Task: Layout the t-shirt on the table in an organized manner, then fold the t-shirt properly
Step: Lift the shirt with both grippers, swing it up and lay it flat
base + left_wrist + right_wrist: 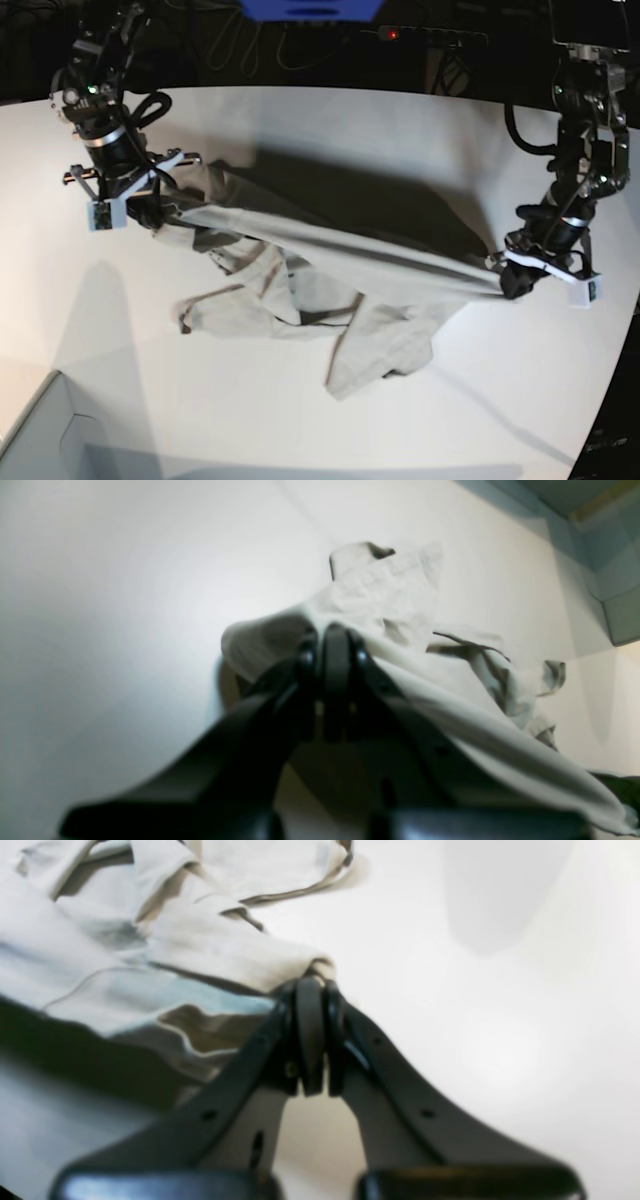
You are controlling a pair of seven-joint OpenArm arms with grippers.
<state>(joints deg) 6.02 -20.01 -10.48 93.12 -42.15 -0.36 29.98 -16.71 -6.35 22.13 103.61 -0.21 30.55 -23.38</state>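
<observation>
The light grey-beige t-shirt is stretched as a taut band between both grippers above the white table. The rest of it droops in crumpled folds onto the table. My left gripper, at the right of the base view, is shut on one edge of the shirt; its fingertips pinch the cloth. My right gripper, at the left of the base view, is shut on the other end of the shirt, its fingertips closed on a bunched fold.
A pale box corner sits at the front left of the base view and also shows in the left wrist view. The table's curved far edge borders dark cables and a blue object.
</observation>
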